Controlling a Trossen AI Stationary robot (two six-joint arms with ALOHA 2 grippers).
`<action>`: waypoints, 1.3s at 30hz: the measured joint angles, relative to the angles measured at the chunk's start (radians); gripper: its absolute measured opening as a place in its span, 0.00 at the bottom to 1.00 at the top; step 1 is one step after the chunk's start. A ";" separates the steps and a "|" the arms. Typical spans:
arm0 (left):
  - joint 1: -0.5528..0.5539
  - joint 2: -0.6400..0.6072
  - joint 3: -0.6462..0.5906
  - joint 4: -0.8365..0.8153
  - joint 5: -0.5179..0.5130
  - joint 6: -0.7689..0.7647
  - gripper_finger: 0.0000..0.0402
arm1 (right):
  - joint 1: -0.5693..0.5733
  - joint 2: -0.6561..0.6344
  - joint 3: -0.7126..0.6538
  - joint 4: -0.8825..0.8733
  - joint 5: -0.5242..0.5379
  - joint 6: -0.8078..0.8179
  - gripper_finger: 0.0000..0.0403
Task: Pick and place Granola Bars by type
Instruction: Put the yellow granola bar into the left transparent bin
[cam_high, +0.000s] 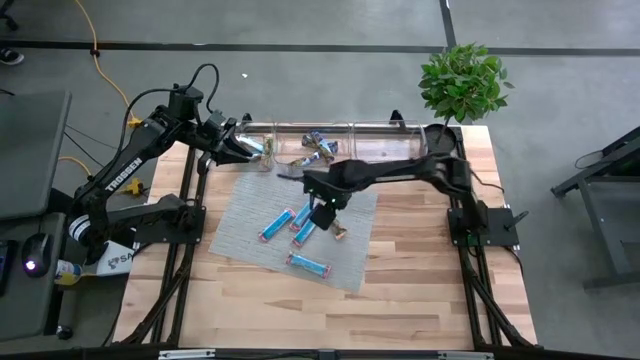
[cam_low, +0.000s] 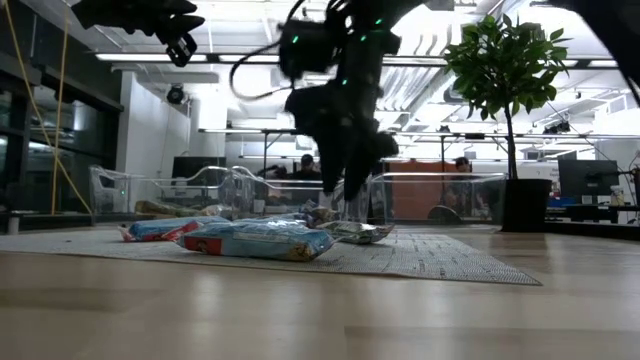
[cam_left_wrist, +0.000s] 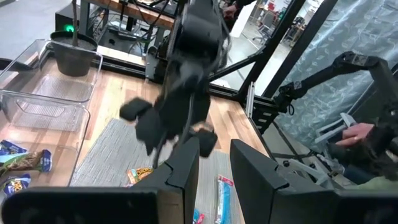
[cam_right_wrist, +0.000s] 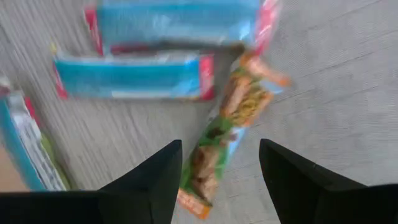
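Hovering: right claw (cam_right_wrist: 217, 171) is hanging open over one green bar (cam_right_wrist: 227, 134) on the mat (cam_high: 240, 225) | four blue bars (cam_high: 275, 225) are lying beside it | left claw (cam_high: 262, 152), nearly closed and holding nothing visible, is waiting above the tray (cam_high: 370, 130) | several bars are lying inside.

The right arm reaches across the table's middle, its right gripper (cam_high: 322, 212) pointing down with fingers half open. The left gripper (cam_high: 262, 152) hangs at the table's far edge, fingers narrowly parted.
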 joint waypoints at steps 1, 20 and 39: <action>0.000 0.000 0.000 0.000 0.000 0.000 0.22 | 0.000 0.026 0.020 -0.025 -0.016 -0.011 0.50; 0.000 0.000 0.000 -0.024 0.002 0.000 0.22 | 0.013 0.153 0.118 -0.075 0.082 0.003 0.50; 0.000 0.000 0.000 -0.023 -0.006 0.004 0.22 | 0.017 0.147 -0.007 0.052 0.056 0.144 0.41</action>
